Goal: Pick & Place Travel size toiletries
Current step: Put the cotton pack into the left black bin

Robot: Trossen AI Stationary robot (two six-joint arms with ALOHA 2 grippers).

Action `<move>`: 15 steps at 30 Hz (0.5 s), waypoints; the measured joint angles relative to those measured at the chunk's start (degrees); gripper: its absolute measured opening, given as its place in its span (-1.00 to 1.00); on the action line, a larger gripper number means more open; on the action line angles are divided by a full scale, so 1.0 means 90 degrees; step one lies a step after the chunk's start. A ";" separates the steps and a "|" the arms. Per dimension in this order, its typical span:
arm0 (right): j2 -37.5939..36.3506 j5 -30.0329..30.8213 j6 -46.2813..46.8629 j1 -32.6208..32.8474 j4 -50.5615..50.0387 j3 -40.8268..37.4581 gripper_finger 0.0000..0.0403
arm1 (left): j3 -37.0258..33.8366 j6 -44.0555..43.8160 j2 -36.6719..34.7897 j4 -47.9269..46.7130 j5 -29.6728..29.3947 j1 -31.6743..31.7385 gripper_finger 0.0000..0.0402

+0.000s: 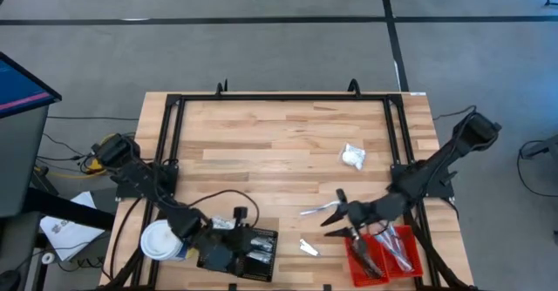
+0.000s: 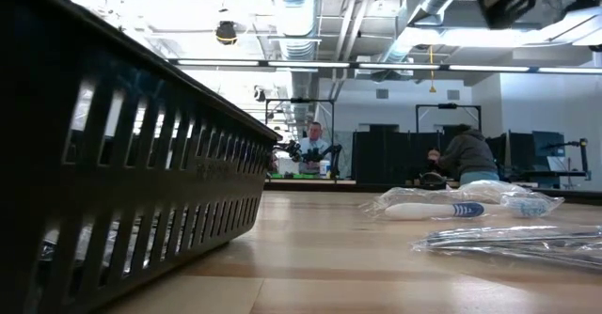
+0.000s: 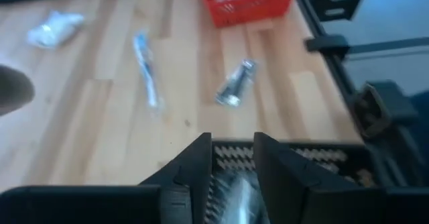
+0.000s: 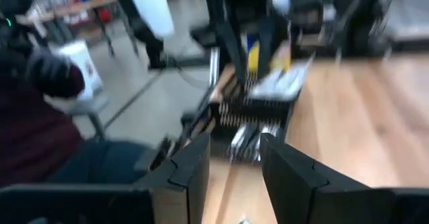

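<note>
**Toiletries Spread Between Two Trays, Both Arms Raised Over the Counter**

High view: The wooden counter (image 1: 261,134) is seen from above. The travel size toiletries are scattered on its right half. A white packet (image 1: 352,157) lies at 2 o'clock from the counter's middle. A blue-and-white stick (image 1: 316,209) lies at 4 o'clock and a silvery sachet (image 1: 308,248) at 5 o'clock. More silvery and dark pieces are held in a red tray (image 1: 411,258) at the 5 o'clock corner. Others lie in a black tray (image 1: 253,265) at 7 o'clock. A white-topped canister (image 1: 159,239) stands at 9 o'clock of the black tray. The left gripper (image 1: 225,243) is placed over the black tray. The right gripper (image 1: 334,214) is found just at 3 o'clock of the stick.

Low view: The slotted wall of the black tray (image 2: 141,173) fills the 9 o'clock side. The stick (image 2: 442,210) and the sachet (image 2: 517,243) are seen lying flat on the counter at 3 o'clock. Two people (image 2: 315,143) are visible far behind.

Left wrist view: The left gripper (image 3: 231,147) hangs above the black tray (image 3: 295,158). Nothing is grasped. The packet (image 3: 53,28), stick (image 3: 147,70), sachet (image 3: 236,90) and red tray (image 3: 248,3) lie beyond.

Right wrist view: The right gripper (image 4: 234,150) is released, its fingers (image 4: 191,167) parted with nothing between them. It is pointed at the black tray (image 4: 258,110).
</note>
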 joint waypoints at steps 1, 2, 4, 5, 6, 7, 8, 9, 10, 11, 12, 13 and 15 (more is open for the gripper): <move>-0.0177 0.0153 -0.0142 0.0051 0.0194 -0.0142 -0.38 | 0.0000 0.0144 0.0000 0.0095 0.0010 0.0119 -0.48; -0.0317 0.0301 -0.0246 0.0099 0.0383 -0.0240 -0.38 | 0.0000 0.0267 0.0000 0.0178 0.0082 0.0255 -0.48; -0.0582 0.0479 -0.0341 0.0157 0.0565 -0.0391 -0.38 | -0.0002 0.0415 0.0000 0.0247 0.0353 0.0562 -0.48; -0.0653 0.0500 -0.0352 0.0155 0.0560 -0.0409 -0.38 | 0.0000 0.0437 0.0002 0.0256 0.0514 0.0704 -0.48; -0.0692 0.0509 -0.0358 0.0152 0.0548 -0.0409 -0.38 | 0.0000 0.0440 0.0002 0.0263 0.0668 0.0833 -0.48; -0.0705 0.0509 -0.0364 0.0152 0.0563 -0.0409 -0.38 | -0.0001 0.0441 0.0002 0.0266 0.0779 0.0936 -0.48; -0.0702 0.0509 -0.0384 0.0152 0.0585 -0.0409 -0.38 | 0.0000 0.0429 0.0002 0.0268 0.0826 0.1006 -0.48; -0.0702 0.0511 -0.0405 0.0152 0.0587 -0.0409 -0.38 | 0.0000 0.0408 0.0002 0.0273 0.0840 0.1048 -0.48; -0.0702 0.0510 -0.0406 0.0148 0.0587 -0.0409 -0.38 | 0.0000 0.0411 0.0002 0.0281 0.0828 0.1079 -0.48; -0.0702 0.0509 -0.0411 0.0112 0.0587 -0.0409 -0.38 | 0.0000 0.0472 0.0002 0.0316 0.0771 0.1110 -0.48; -0.0718 0.0504 -0.0413 0.0056 0.0581 -0.0409 -0.38 | 0.0000 0.0569 0.0002 0.0369 0.0686 0.1156 -0.48; -0.0786 0.0502 -0.0410 -0.0024 0.0530 -0.0411 -0.38 | 0.0000 0.0745 0.0002 0.0427 0.0587 0.1225 -0.48; -0.1033 0.0509 -0.0370 -0.0247 0.0494 -0.0414 -0.38 | 0.0000 0.1009 0.0002 0.0578 0.0513 0.1503 -0.48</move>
